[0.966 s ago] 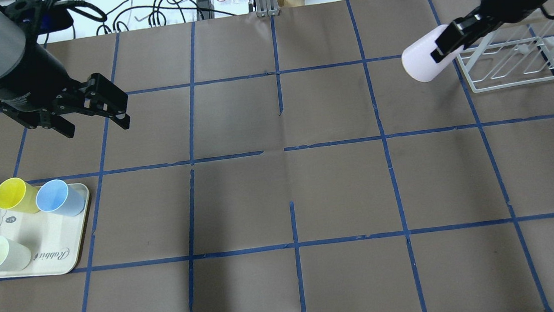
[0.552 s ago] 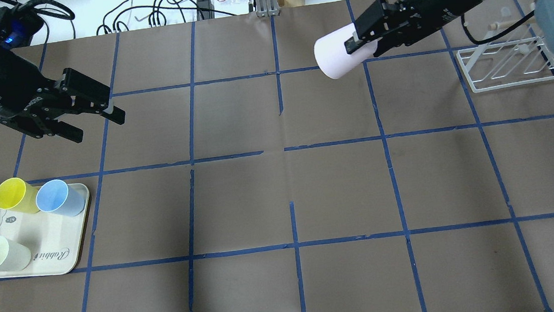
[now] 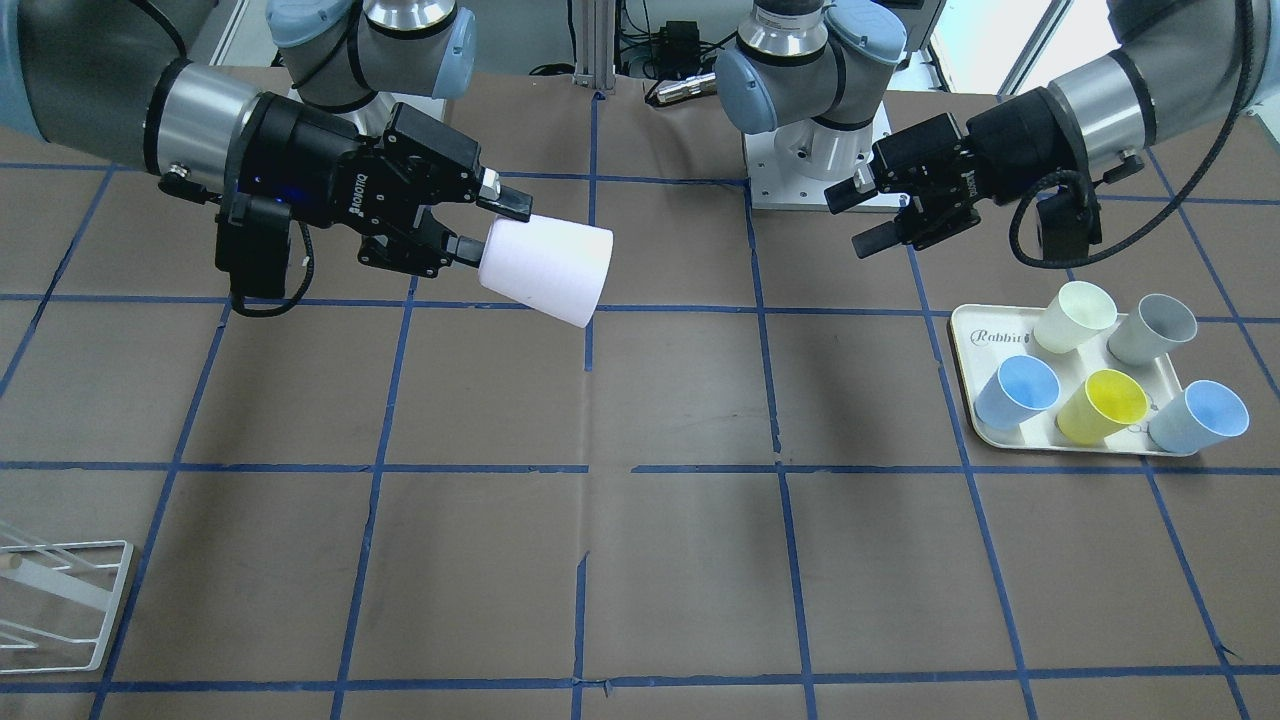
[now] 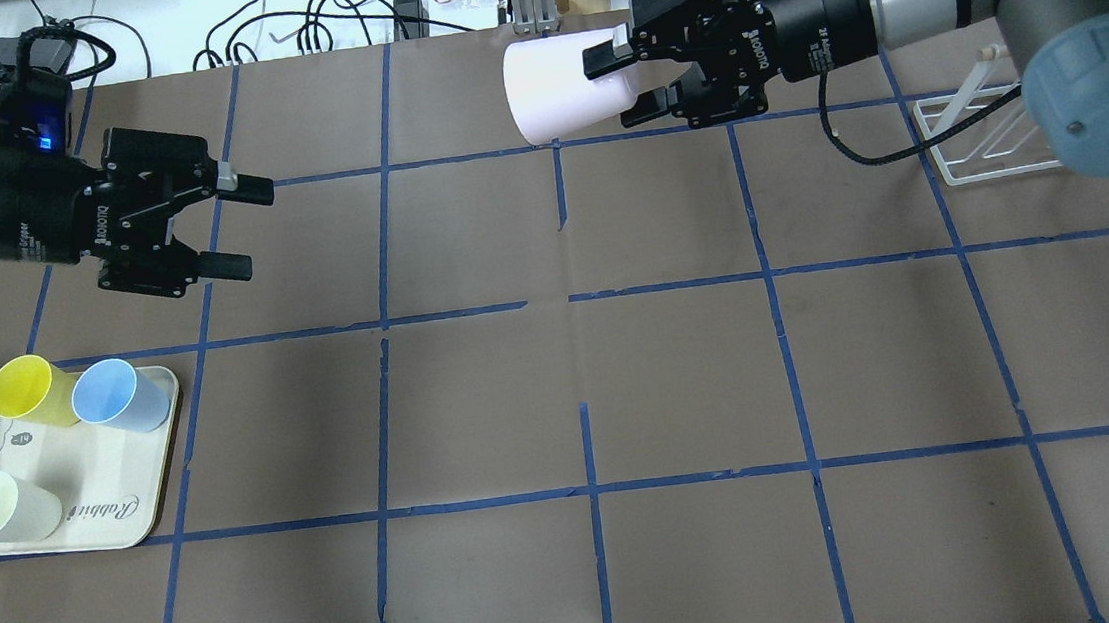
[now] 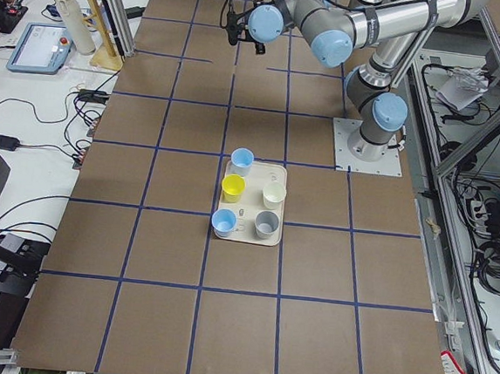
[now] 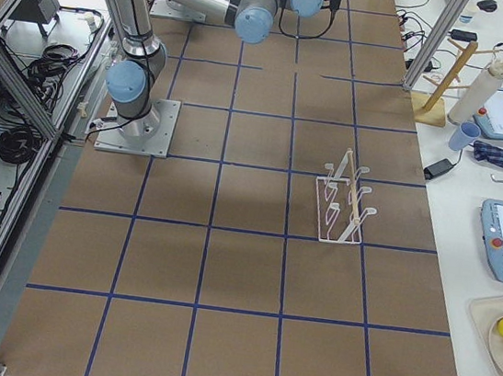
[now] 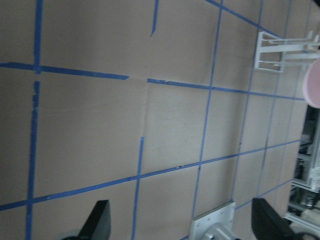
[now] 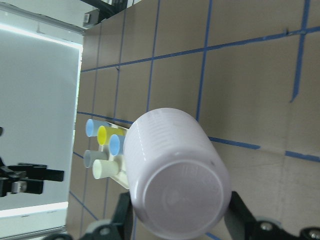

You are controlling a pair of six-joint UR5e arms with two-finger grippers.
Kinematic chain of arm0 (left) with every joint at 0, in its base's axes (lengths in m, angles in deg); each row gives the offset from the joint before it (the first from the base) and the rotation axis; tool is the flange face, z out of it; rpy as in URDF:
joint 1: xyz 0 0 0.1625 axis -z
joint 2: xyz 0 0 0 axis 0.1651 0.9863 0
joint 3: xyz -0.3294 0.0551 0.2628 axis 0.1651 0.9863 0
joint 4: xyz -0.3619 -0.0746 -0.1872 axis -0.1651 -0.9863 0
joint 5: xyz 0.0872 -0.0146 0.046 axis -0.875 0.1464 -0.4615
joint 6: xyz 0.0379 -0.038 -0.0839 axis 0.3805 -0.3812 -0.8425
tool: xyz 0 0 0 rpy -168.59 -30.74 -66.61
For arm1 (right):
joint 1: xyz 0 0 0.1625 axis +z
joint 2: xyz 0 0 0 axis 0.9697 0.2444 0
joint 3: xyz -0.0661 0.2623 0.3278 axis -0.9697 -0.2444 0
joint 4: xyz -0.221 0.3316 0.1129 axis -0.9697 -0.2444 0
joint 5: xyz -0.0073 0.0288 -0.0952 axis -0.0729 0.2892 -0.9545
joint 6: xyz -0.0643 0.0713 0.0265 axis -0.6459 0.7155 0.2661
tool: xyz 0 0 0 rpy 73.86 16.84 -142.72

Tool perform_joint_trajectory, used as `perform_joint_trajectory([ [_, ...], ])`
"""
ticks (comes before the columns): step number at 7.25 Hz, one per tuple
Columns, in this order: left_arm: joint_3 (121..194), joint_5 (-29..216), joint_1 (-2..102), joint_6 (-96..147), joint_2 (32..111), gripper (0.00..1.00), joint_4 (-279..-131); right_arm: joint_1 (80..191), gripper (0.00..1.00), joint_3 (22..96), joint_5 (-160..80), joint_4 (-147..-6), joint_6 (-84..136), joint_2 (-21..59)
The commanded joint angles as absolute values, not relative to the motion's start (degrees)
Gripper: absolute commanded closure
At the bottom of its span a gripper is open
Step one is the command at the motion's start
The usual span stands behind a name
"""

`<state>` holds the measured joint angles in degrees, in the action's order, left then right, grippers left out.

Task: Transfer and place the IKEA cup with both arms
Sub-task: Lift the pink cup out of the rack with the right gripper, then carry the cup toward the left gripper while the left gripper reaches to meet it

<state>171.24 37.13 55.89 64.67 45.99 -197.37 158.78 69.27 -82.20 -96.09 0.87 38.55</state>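
The pale pink IKEA cup (image 4: 555,91) lies sideways in the air over the far middle of the table, with its wide rim pointing at the left arm. My right gripper (image 4: 615,85) is shut on its narrow end. This also shows in the front view, with the cup (image 3: 548,262) in that gripper (image 3: 497,230). The right wrist view shows the cup's base (image 8: 175,175). My left gripper (image 4: 251,228) is open and empty, pointing at the cup from well to the left. It also shows in the front view (image 3: 855,218). The left wrist view shows the cup's edge (image 7: 314,85) far off.
A cream tray (image 4: 111,516) at the near left holds several cups: light blue, yellow, cream-white and grey. It also shows in the front view (image 3: 975,325). A white wire rack (image 4: 993,158) stands at the far right behind the right arm. Cables lie beyond the table's far edge.
My right gripper has carried the pink cup left, from beside the rack to the table's far middle. My left gripper has turned to point right, still open.
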Motion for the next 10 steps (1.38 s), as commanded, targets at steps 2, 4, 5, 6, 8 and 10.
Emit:
perform_joint_trajectory([
  [2, 177.26, 55.1, 59.83, 64.8, 49.15, 0.0, -197.52, 160.92, 1.0, 75.15, -66.45, -95.71, 3.48, 35.77],
  [4, 176.83, 57.42, 64.3, 64.8, 51.53, 0.0, -195.95, 163.04, 1.0, 75.42, -61.58, -95.79, 3.39, 32.6],
  [5, 176.66, 57.51, 65.28, 64.8, 52.23, 0.0, -193.77, 163.04, 1.0, 75.51, -61.66, -95.79, 3.57, 32.42],
  [6, 176.65, 57.69, 65.64, 64.8, 52.59, 0.0, -193.83, 163.3, 1.0, 75.51, -61.66, -95.71, 3.57, 32.41],
  [8, 176.48, 59.43, 65.38, 64.8, 54.16, 0.0, -193.57, 163.83, 1.0, 75.42, -61.4, -95.7, 4.0, 32.41],
  [10, 176.57, 60.85, 66.43, 64.71, 54.7, 0.0, -193.57, 164.01, 1.0, 75.51, -61.49, -95.7, 4.53, 32.5],
])
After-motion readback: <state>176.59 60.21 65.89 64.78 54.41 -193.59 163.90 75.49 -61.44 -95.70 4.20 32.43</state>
